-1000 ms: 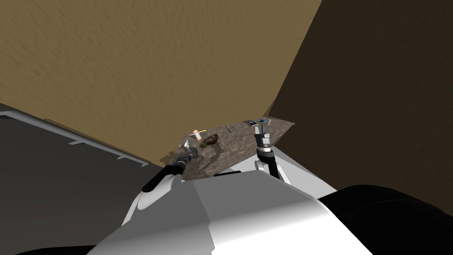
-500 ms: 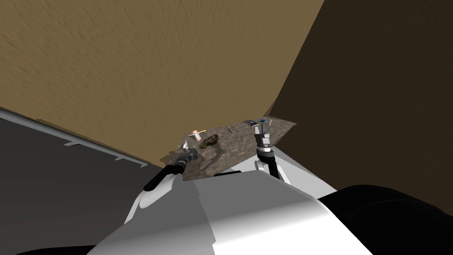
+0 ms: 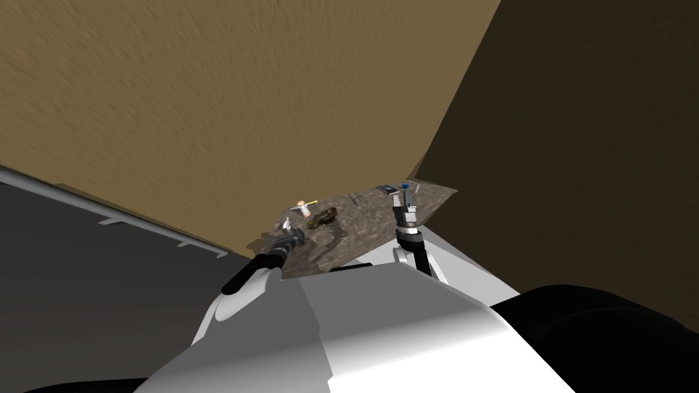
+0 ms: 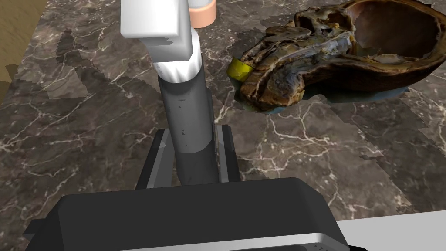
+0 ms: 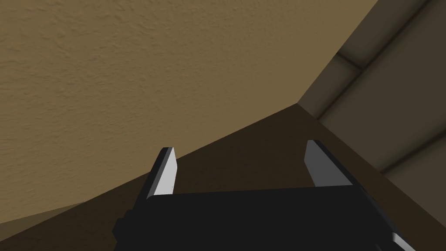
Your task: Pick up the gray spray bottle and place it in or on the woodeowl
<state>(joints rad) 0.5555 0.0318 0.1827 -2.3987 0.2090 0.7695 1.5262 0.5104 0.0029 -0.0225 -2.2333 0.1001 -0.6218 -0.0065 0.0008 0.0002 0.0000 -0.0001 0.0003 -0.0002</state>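
- The left gripper is clamped on the gray spray bottle. One finger presses each side of its dark lower body.
- The bottle's long axis runs straight out along the fingers, and its white trigger head is at the far end. I cannot tell whether its base is clear of the marble counter.
- In the head view, the wooden bowl lies between 2 and 3 o'clock from the held bottle, near it but not touching.
- The bowl's hollow opens on the side away from the bottle, past its carved rim, so I judge the carry needs a lift and then a short sideways reach.
- A peach cup stands just beyond the trigger head, at about 1 o'clock from the bottle in the head view.
- The right gripper stands open well off toward 3 o'clock, so the left arm is the nearer one.
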